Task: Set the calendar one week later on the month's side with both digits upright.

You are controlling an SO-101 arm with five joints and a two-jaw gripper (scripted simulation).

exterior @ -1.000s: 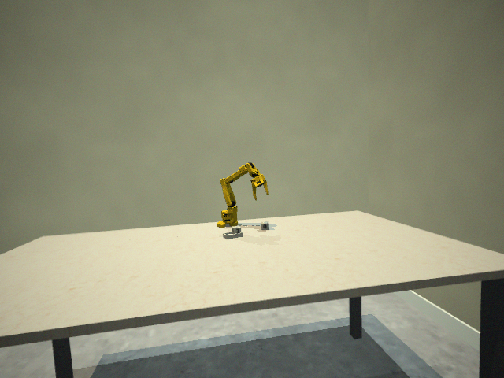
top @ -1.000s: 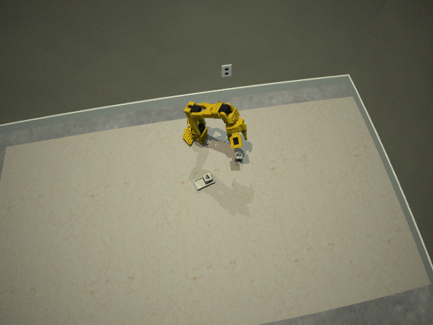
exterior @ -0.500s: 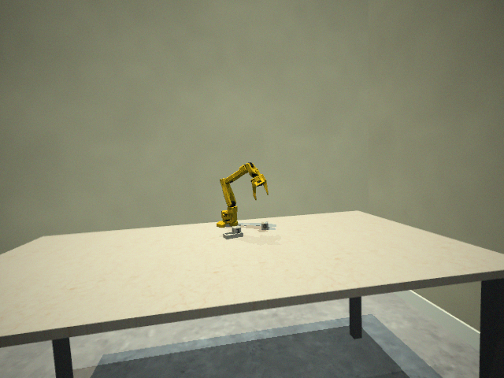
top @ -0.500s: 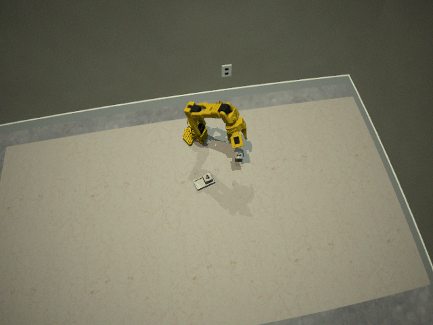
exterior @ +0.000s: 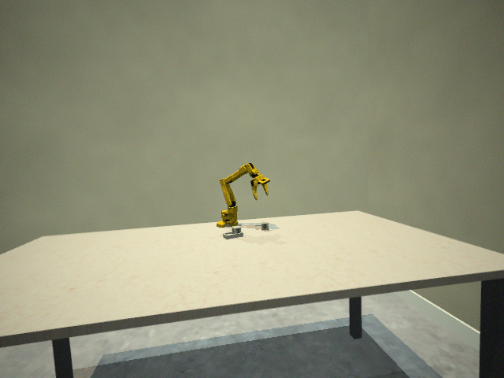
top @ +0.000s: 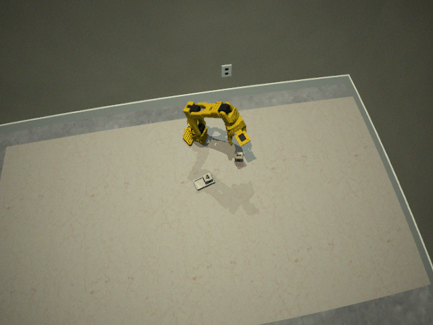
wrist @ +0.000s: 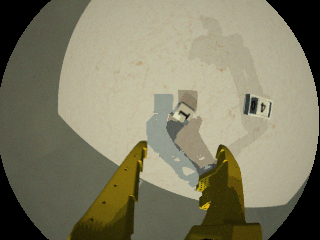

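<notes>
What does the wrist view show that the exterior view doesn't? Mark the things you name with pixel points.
Only wrist: the "1" on top of the loose white cube [top: 239, 157] [exterior: 264, 226] [wrist: 184, 112].

Only exterior: the dark table legs [exterior: 355, 317] and the yellow arm's base [exterior: 227, 217].

Both: that cube on the table, the pale shallow tray [top: 199, 184] [exterior: 227, 235] [wrist: 268, 107] holding the other cube, and the open yellow gripper [top: 237, 142] [exterior: 261, 197] [wrist: 183, 148].

White wall outlet [top: 226, 70], two dark sockets, on the greenish-gray wall [top: 139, 52] [exterior: 203, 101]. Pale skirting [top: 279, 84] runs below outlet. Gray floor [top: 139, 116] [exterior: 260, 313] lower than outlet.
</notes>
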